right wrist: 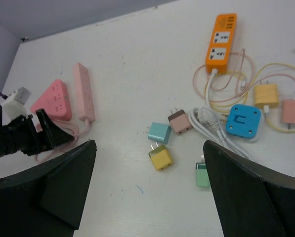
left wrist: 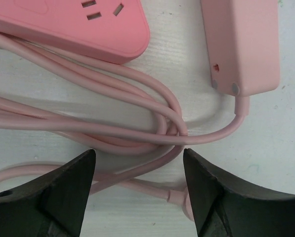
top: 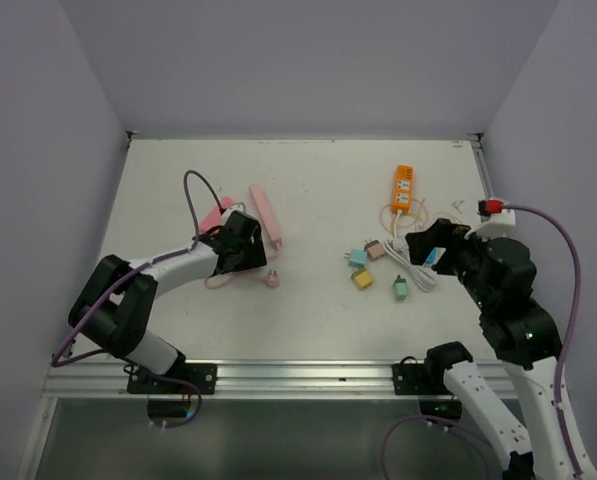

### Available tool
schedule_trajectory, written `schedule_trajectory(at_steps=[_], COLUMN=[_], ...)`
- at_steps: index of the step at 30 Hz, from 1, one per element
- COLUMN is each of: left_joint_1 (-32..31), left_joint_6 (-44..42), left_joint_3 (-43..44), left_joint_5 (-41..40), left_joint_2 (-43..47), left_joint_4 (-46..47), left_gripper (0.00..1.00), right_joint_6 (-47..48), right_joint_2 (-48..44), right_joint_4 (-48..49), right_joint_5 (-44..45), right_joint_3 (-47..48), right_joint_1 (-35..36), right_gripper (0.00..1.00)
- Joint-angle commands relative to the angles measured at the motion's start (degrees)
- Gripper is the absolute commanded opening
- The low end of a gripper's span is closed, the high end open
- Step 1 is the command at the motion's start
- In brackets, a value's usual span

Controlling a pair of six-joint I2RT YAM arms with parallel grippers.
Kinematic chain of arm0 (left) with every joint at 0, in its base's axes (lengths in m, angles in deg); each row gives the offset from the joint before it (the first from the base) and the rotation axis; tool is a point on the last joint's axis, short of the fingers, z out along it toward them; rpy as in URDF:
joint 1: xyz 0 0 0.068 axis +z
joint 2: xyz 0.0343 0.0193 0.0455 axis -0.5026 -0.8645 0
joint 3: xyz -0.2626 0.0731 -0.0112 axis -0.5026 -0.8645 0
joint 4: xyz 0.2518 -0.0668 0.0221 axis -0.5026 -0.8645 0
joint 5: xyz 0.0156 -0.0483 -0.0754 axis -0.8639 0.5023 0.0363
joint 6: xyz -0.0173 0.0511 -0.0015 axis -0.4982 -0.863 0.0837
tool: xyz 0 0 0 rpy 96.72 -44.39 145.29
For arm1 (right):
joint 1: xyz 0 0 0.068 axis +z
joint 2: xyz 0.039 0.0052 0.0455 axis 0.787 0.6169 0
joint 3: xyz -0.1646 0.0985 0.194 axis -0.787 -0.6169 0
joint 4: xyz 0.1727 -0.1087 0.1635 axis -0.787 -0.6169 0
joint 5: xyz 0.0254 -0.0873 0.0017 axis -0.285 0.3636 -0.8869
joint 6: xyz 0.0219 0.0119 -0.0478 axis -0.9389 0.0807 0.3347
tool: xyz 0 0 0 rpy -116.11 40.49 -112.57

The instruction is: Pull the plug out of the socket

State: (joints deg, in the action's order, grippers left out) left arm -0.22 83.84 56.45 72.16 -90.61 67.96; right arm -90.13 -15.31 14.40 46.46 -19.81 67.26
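A pink triangular socket block [left wrist: 78, 24] and a long pink power strip [left wrist: 241, 44] lie at the table's left, with their pink cord [left wrist: 112, 133] coiled in front of them. The round pink plug [top: 273, 279] at the cord's end lies on the table, in no socket. In the left wrist view this plug [left wrist: 179, 197] shows partly beside the right finger. My left gripper [left wrist: 137, 158] hangs open just over the coil, gripping nothing. My right gripper [right wrist: 149, 148] stands open, raised over the table's right side, empty.
An orange power strip [right wrist: 220, 42] with a white cord lies at the back right. In front of it lie a coiled white cable [right wrist: 211, 131], a blue adapter [right wrist: 243, 121] and teal [right wrist: 159, 132], yellow [right wrist: 160, 157], brown [right wrist: 179, 121] and green [right wrist: 202, 174] chargers.
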Motion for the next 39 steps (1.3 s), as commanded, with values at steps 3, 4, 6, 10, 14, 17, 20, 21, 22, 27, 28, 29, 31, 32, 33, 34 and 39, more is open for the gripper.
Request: schedule_trajectory(at_steps=[3,4,6,10,14,17,20,21,22,27,28,29,31,32,33,34,39], left_joint_1=[0.25,0.25,0.25,0.25,0.25,0.25,0.25,0.25,0.25,0.25,0.25,0.25,0.16,0.24,0.25,0.25,0.24], left_joint_6=[-1.53,-1.61,-2.05,-4.07,-6.62,-10.04,-13.47,-14.87,-15.5,-19.45,-19.63,-19.72,-19.9,-19.98,-19.81,-19.72,-19.11], left_joint_3=[1.3,1.57,2.18,6.21,10.26,13.6,15.1,15.1,14.84,12.03,10.46,9.58,6.85,5.89,5.01,3.52,-0.7], left_joint_5=[-0.5,-0.76,-1.72,-4.88,-9.19,-12.18,-16.04,-18.32,-19.47,-25.01,-25.63,-26.24,-26.69,-27.12,-27.48,-27.83,-29.58], left_joint_2=[8.28,10.99,15.38,23.02,31.21,37.28,43.69,47.28,48.88,59.94,61.45,62.94,66.81,67.96,69.97,70.77,74.9], left_joint_4=[-1.75,-3.5,-5.62,-13.16,-18.8,-22.58,-24.61,-24.96,-25.05,-24.44,-23.74,-23.47,-22.42,-21.98,-21.63,-21.1,-19.34], left_gripper=[0.8,0.82,0.87,0.98,0.99,1.0,1.0,1.0,0.99,1.0,0.99,0.99,0.99,0.99,0.99,1.0,1.0], right_joint_6=[5.04,5.57,6.98,9.26,11.02,11.9,12.43,12.43,12.34,12.43,12.43,12.52,13.04,13.65,13.92,14.19,14.98], right_joint_2=[-1.73,-2.17,-2.78,-4.28,-6.82,-8.4,-11.22,-12.7,-13.33,-18.07,-20.08,-21.06,-23.86,-24.49,-25.19,-25.72,-28.36], right_joint_4=[-6.83,-7.27,-8.5,-10.26,-11.23,-12.02,-12.2,-12.46,-12.72,-13.34,-13.25,-13.16,-12.38,-12.11,-11.85,-11.76,-11.14], right_joint_5=[9.65,10.54,13.17,17.14,19.78,21.53,22.41,22.5,22.42,23.29,23.73,24.08,25.05,25.14,25.32,25.4,25.58], right_joint_3=[9.25,10.92,12.33,15.67,16.91,16.82,15.42,14.89,14.19,11.73,11.2,10.93,10.32,10.23,10.23,10.23,8.92], right_joint_1=[-0.15,-0.15,-0.15,-0.06,0.03,0.29,0.82,0.82,0.82,0.99,0.99,0.91,0.91,0.91,0.91,0.91,0.91], right_gripper=[0.96,0.96,0.99,0.99,0.99,0.99,0.99,0.99,0.99,0.99,0.99,0.99,0.99,0.99,0.99,0.99,0.99])
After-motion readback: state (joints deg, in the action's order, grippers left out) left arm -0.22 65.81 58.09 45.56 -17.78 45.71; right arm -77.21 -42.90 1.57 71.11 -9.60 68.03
